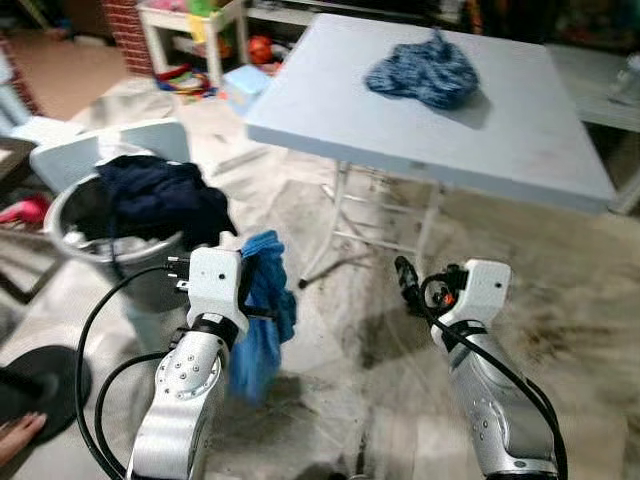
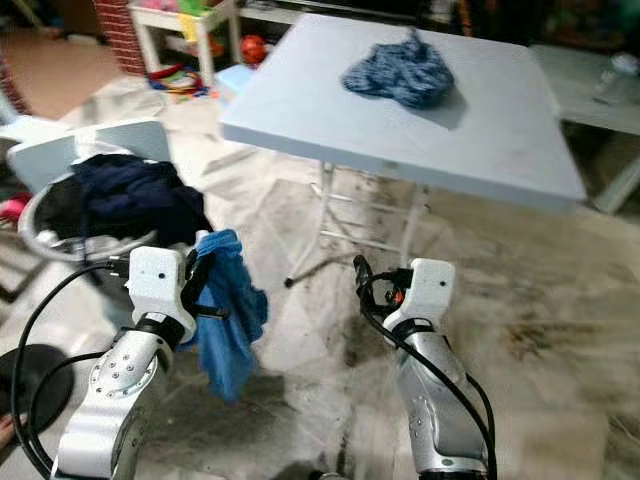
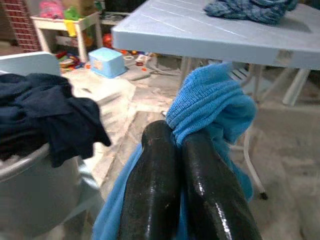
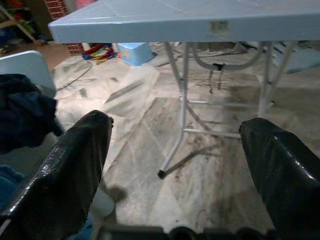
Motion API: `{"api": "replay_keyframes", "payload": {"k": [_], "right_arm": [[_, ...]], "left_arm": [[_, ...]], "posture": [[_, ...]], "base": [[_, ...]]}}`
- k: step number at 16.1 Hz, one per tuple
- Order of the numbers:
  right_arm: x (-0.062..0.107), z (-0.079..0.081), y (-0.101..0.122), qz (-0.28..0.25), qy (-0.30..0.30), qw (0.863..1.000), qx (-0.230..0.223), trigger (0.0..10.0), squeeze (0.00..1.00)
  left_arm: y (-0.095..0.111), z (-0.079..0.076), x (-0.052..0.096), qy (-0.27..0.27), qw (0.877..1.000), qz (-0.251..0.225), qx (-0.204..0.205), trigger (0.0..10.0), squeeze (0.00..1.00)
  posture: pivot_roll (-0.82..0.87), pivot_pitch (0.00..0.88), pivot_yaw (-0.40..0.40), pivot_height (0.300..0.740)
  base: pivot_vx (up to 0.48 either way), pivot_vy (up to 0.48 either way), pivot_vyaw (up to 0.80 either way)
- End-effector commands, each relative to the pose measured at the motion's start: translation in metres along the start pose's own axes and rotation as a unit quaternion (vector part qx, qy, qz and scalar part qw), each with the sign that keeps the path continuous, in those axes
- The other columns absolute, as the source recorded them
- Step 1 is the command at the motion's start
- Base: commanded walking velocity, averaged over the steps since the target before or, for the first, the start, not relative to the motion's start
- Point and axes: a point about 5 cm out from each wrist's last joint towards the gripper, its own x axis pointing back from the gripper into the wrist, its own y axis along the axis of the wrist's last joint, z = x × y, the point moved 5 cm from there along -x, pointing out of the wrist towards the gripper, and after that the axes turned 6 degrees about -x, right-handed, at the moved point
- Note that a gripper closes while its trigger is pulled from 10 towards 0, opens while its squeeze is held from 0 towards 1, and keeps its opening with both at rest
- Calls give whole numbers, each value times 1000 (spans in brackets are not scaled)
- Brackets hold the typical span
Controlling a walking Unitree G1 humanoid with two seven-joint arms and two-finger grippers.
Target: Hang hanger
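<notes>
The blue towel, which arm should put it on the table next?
Probably the left. The left gripper is already shut on the blue towel, which hangs from it. The right gripper is open, holding nothing, short of the table.

Bright blue cloth (image 3: pixel 210 107) in black-fingered left end effector (image 3: pixel 182 150); mottled blue-and-white garment (image 1: pixel 422 72) on pale blue tabletop (image 1: pixel 520 130); navy clothes (image 1: pixel 160 195) in grey basket (image 1: pixel 75 240)
</notes>
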Motion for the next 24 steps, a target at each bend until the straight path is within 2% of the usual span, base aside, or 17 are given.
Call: {"api": "replay_keyframes", "payload": {"k": [1, 10, 15, 19, 24], "right_arm": [[0, -1, 3, -5, -3, 1000, 0, 10000, 0], [1, -3, 6, -7, -5, 1000, -1, 10000, 0], [1, -4, 7, -9, -7, 1000, 0, 10000, 0], [1, -5, 6, -6, -7, 1000, 1, 10000, 0], [0, -3, 7, -3, 1, 1000, 10, 10000, 0]], "left_arm": [[1, 1, -1, 4, 1000, 0, 2, 10000, 0], [0, 1, -2, 5, 1000, 2, 5, 10000, 0], [4, -8, -2, -29, 999, -18, 24, 10000, 0], [3, -7, -2, -31, 999, -18, 36, 10000, 0], [1, -7, -2, -30, 998, -17, 50, 10000, 0]], "posture": [[58, 87, -48, 740], [52, 82, -51, 740], [43, 75, -52, 740], [41, 67, -56, 740], [38, 63, -60, 740]], "base": [[0, 480, 0], [0, 480, 0], [0, 0, 0], [0, 0, 0], [49, 0, -800]]}}
